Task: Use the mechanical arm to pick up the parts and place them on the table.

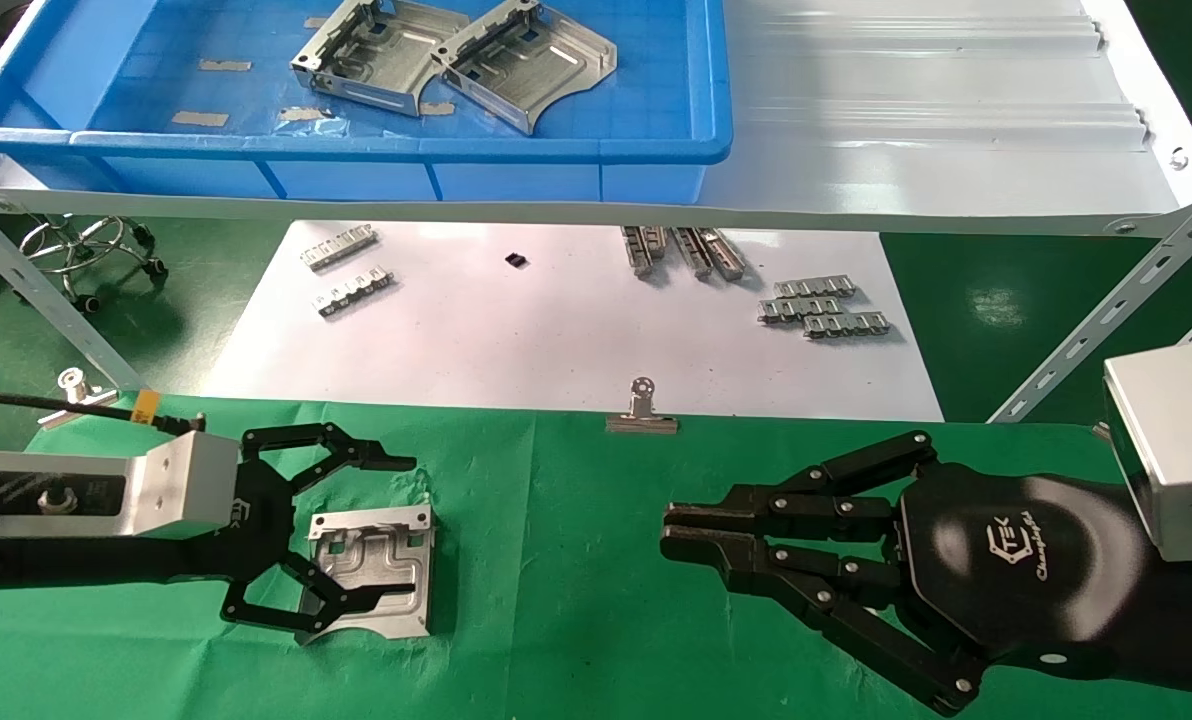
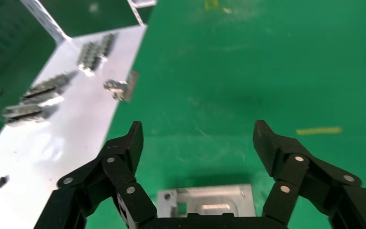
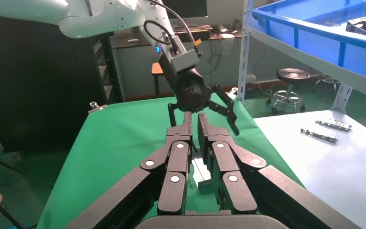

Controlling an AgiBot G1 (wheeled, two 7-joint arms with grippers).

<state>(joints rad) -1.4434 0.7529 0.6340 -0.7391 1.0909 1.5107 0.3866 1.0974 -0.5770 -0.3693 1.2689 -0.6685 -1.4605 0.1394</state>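
- Green worktop (image 1: 556, 560) carries one bracket (image 1: 371, 570).
- Left pincer (image 1: 376, 530) spread wide around the bracket, not gripping it.
- Right pincer (image 1: 671, 530) nearby, fingers pressed together, empty.

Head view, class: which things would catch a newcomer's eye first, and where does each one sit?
The left gripper hangs open over a shiny sheet-metal bracket lying flat on the green table, its fingers spread to either side of the part. Opposite it, the right gripper hovers above the cloth with fingers pressed together, empty. Behind, on the grey shelf, a blue bin holds two more brackets.
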